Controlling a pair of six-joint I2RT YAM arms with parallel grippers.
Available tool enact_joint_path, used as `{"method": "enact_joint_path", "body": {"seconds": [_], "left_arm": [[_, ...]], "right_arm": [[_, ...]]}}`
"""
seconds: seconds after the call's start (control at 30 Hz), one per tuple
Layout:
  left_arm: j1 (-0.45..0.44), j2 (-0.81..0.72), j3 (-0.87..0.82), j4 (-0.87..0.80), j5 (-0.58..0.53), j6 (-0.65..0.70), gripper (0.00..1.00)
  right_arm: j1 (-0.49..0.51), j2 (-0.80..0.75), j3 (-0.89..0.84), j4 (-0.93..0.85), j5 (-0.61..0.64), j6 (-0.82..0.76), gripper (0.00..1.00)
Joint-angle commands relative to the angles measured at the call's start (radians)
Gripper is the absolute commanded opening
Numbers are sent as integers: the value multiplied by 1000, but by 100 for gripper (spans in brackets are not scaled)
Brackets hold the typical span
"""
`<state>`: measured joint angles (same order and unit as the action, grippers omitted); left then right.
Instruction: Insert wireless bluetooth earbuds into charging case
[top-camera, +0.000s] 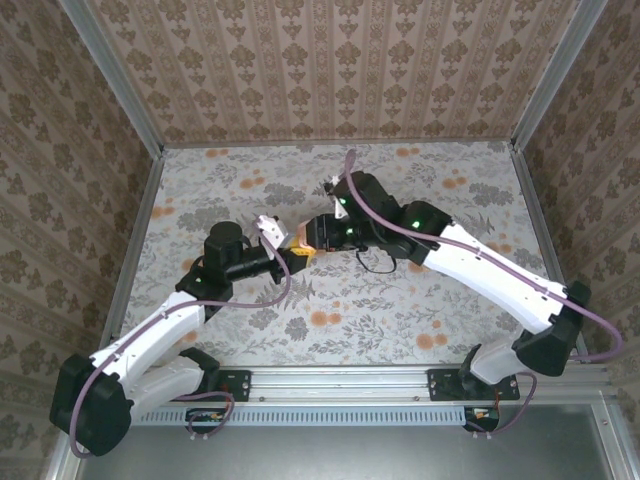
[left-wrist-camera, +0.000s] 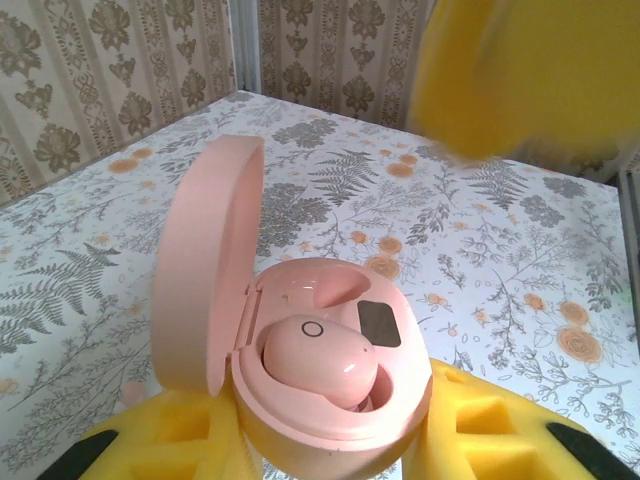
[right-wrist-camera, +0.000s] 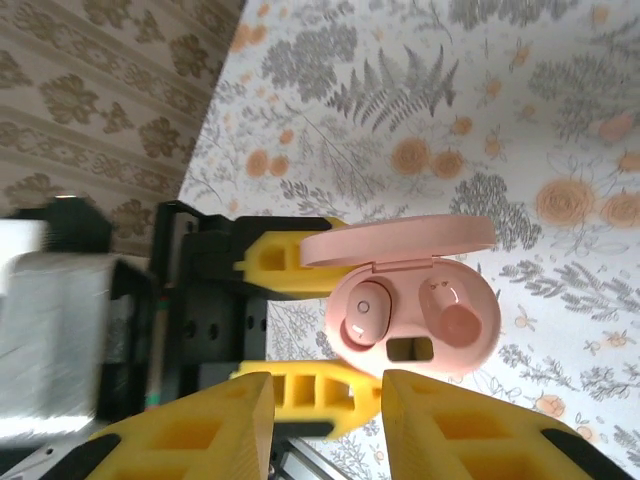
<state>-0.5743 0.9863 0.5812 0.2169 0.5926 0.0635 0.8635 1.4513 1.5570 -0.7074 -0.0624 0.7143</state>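
One pinkish earbud (left-wrist-camera: 315, 355) sits in the near socket of the pink charging case (left-wrist-camera: 330, 425); the far socket is bare. The lid (left-wrist-camera: 205, 260) stands open at 9 o'clock. The left gripper (right-wrist-camera: 300, 320) clamps the case above the floral surface (left-wrist-camera: 500, 250). The right gripper (right-wrist-camera: 325, 425) is spread and empty just beside the case, its blurred yellow finger (left-wrist-camera: 520, 70) at 1 o'clock.

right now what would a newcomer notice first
An open pink oval charging case, clamped between the left arm's yellow foam fingers over the floral table. One pink bean-shaped earbud sits in its well; the neighbouring well is empty, with the right arm's yellow fingers parted close by.
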Motion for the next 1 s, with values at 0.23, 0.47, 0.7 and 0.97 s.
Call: {"method": "enact_joint_path", "body": {"seconds": [0.23,0.47,0.7,0.97], "left_arm": [[62,-78,-25,-45,-46,-39,15],[82,-135,-40,-113,-72,-15,16],[88,-174,-47,-161,-79,10,16],[91,-184,-53,-176,-78,25,16]], "right_arm": [[-187,-7,-21,-63,34,-72,34],[-225,234,21,-3,-55,-70,33],[-247,473,86,114,-125,65,29],[-259,665,134,209,-113,157,29]]}}
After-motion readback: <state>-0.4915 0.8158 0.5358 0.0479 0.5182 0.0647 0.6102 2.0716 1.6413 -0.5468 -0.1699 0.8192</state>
